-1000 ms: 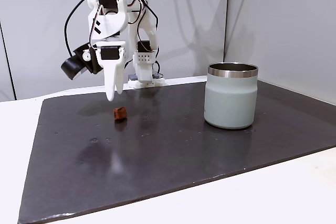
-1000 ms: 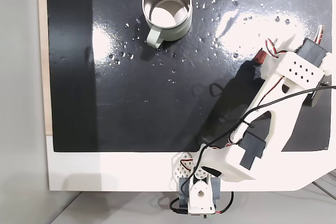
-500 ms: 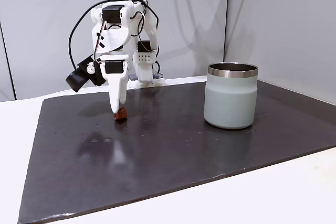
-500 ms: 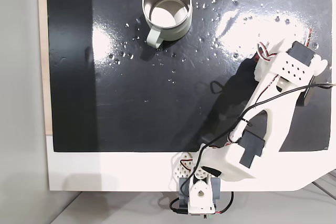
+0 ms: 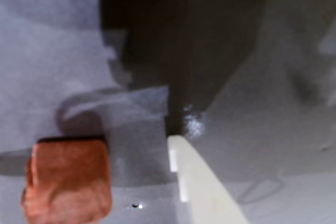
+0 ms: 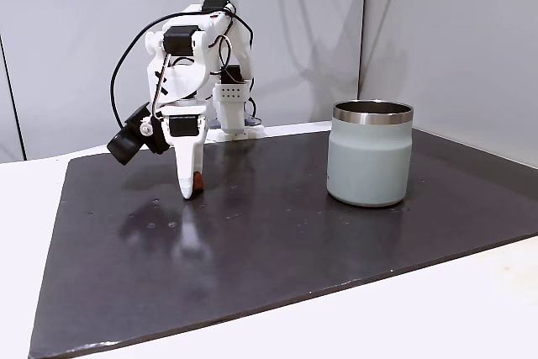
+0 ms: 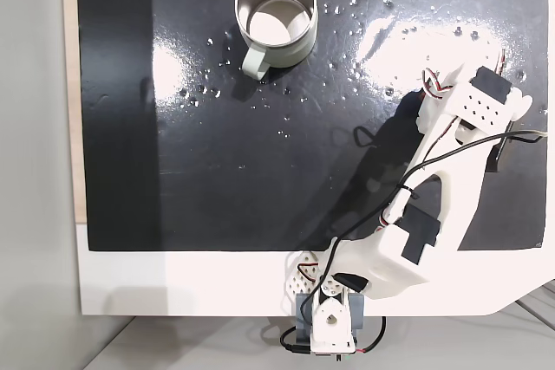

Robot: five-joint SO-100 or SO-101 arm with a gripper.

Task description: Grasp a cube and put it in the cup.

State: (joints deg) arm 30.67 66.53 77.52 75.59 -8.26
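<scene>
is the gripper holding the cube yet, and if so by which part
Not yet. The gripper is down at the cube on the dark mat; one white finger stands apart from the cube; the other finger's contact is unclear.

**Open run to the cup**

From my side fixed view, bare dark surface (image 6: 277, 241) lies between my claw (image 6: 189, 193) and the cup (image 6: 370, 163), well apart. The cup's mouth is open from above; only its wall blocks a low pass.

No readable text, labels, brand marks or numbers anywhere: none on arm, cup, mat or walls.
</scene>
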